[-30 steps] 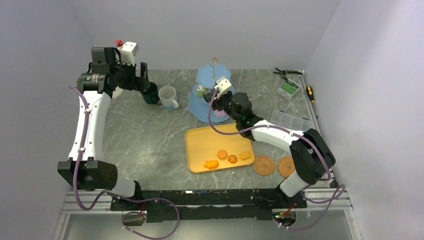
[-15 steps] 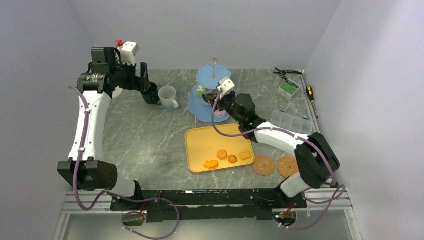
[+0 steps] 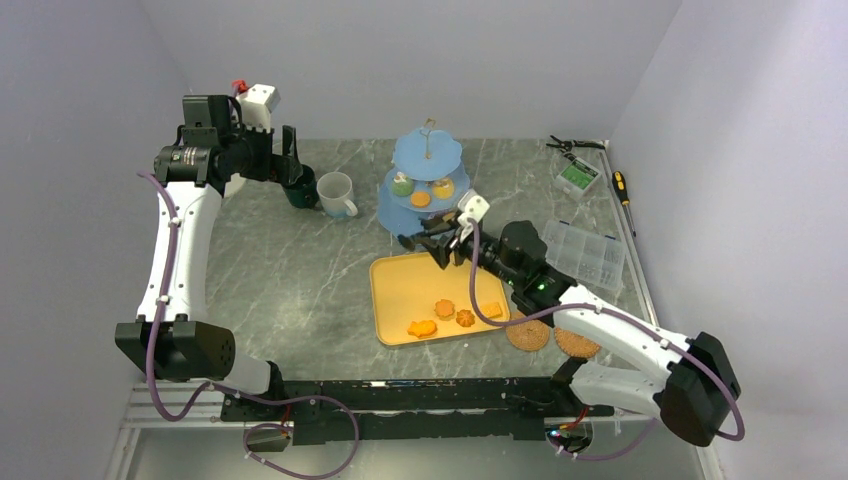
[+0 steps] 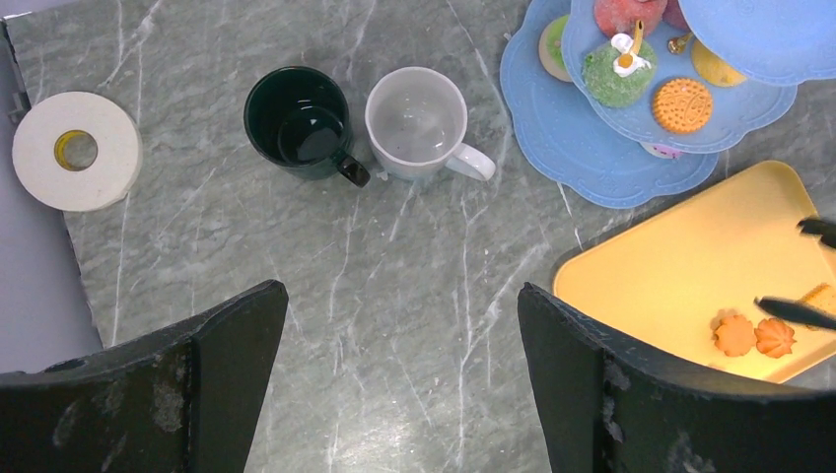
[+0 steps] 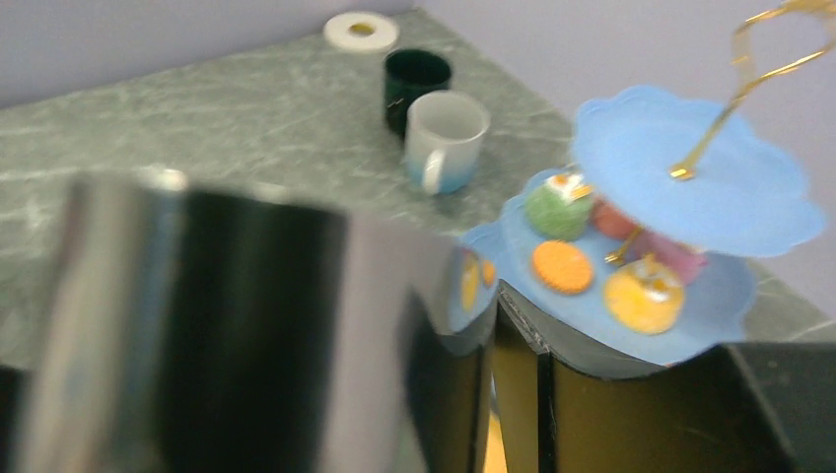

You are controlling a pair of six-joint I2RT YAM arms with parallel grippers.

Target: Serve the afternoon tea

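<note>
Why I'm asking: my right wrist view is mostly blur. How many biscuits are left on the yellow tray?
Observer: Four orange biscuits lie on the yellow tray, toward its near right corner.
Operator: What is the shiny blur in front of me?
Observer: It is the tongs, held in the right gripper over the tray's far edge.
Operator: And the other arm?
Observer: The left gripper is open and holds nothing.

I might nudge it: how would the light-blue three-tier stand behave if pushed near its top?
Tall and thin-stemmed, the light-blue three-tier stand would probably tip, not slide. The green cupcake and round orange biscuit on its middle tier might slip off.
</note>
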